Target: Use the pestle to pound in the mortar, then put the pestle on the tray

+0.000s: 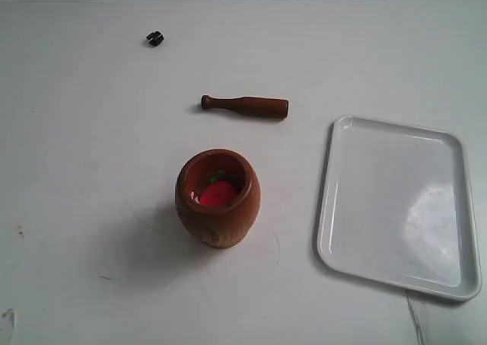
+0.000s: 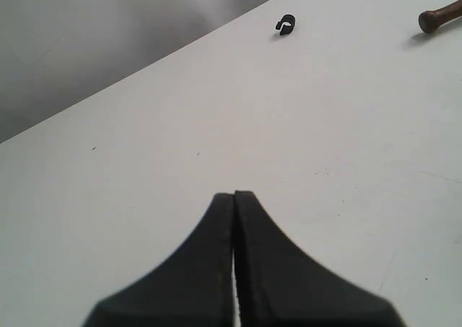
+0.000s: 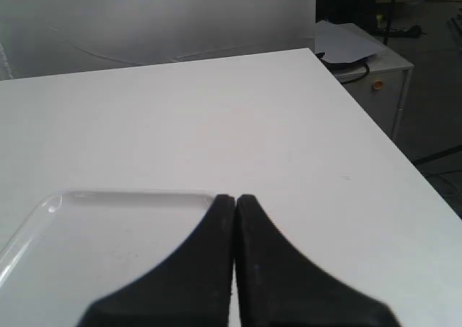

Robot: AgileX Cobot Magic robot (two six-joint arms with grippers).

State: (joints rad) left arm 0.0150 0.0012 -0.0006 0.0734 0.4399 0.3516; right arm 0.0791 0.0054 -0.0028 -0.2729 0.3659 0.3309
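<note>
The reddish-brown wooden mortar [image 1: 218, 199] stands upright mid-table with a red and green thing inside it. Behind it the dark wooden pestle [image 1: 245, 106] lies flat on the table, knob end to the left; its knob end also shows as the pestle [image 2: 440, 16] in the left wrist view. The white tray [image 1: 397, 204] lies empty at the right; the tray [image 3: 108, 240] fills the near left part of the right wrist view. My left gripper [image 2: 234, 194] is shut and empty over bare table. My right gripper [image 3: 235, 198] is shut and empty above the tray's rim. Neither arm shows in the exterior view.
A tiny black clip [image 1: 155, 38] lies at the far left of the table, also seen as the clip [image 2: 286, 25] in the left wrist view. The table's edge [image 3: 375, 132] runs beside the tray, with a cabinet [image 3: 364, 63] and floor beyond it.
</note>
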